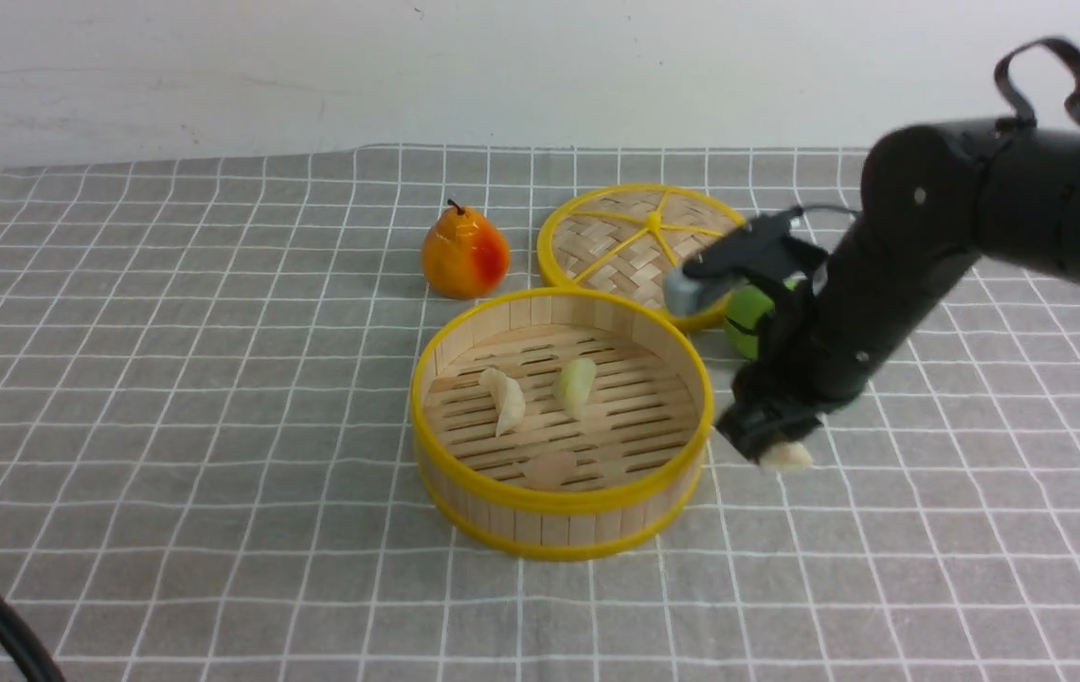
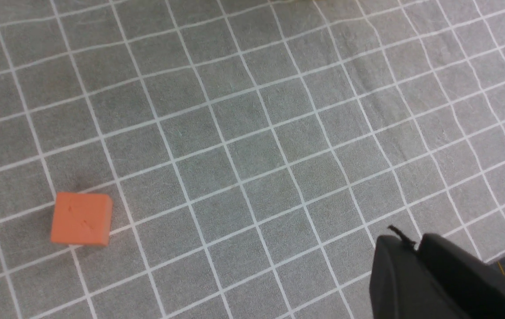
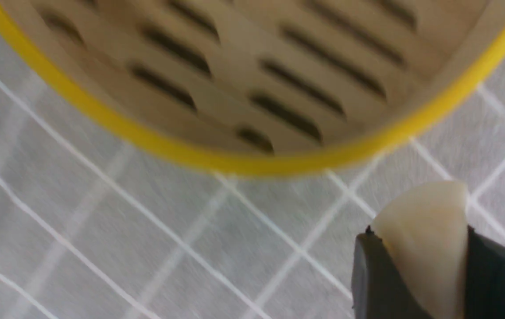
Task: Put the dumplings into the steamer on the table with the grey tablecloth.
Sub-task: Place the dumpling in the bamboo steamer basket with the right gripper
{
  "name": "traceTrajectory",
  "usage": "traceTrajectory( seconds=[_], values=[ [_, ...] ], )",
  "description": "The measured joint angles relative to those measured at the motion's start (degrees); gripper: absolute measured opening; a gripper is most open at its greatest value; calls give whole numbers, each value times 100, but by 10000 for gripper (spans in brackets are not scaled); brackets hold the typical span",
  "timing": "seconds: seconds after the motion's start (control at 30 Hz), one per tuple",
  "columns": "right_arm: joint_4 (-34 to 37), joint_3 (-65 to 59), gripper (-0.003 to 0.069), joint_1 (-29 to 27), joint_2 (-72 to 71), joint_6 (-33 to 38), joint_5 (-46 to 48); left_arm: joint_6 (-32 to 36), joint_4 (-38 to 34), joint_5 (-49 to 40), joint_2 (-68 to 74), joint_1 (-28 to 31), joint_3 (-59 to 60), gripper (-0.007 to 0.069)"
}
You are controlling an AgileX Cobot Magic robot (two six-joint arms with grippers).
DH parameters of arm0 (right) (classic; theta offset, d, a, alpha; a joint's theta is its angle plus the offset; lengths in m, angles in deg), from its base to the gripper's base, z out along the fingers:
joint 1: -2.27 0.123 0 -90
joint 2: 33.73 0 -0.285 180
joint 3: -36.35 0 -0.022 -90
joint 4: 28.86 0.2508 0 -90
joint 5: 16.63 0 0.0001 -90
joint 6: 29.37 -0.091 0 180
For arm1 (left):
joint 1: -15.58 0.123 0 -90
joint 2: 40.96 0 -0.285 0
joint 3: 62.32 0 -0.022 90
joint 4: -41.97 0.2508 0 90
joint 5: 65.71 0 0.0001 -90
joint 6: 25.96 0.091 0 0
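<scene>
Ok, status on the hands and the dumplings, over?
Right hand closed on a pale dumpling, just right of the steamer. Left hand shut, empty. Inside: cream dumpling, green dumpling, pink dumpling. Only the rim to clear.

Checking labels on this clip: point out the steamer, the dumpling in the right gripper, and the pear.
steamer (image 1: 554, 500), front view, near yellow rim.
dumpling (image 3: 425, 235), right wrist view, middle of its pale body.
pear (image 1: 464, 258), front view, orange belly.
</scene>
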Motion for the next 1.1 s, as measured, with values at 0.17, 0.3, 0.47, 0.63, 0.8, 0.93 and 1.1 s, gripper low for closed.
traceTrajectory(
  seconds=[0.17,0.3,0.47,0.63,0.8,0.93,1.1],
  values=[
    [359,389,228,299,189,-303,-679,69,10,206,0,0,0,57],
    [439,394,228,425,561,-380,-1207,87,10,260,0,0,0,59],
    [453,394,228,475,1116,-668,-1844,101,33,142,-13,0,0,60],
    [387,394,261,475,1308,-910,-2079,115,233,70,-420,0,238,60],
    [259,394,423,475,1241,-1083,-1903,110,295,465,-1412,0,873,63],
    [245,394,454,475,840,-1083,-1432,-63,314,900,-2125,0,1327,69],
    [237,388,334,475,-348,-1083,-876,-284,355,1270,-2554,0,1597,71]
  ],
)
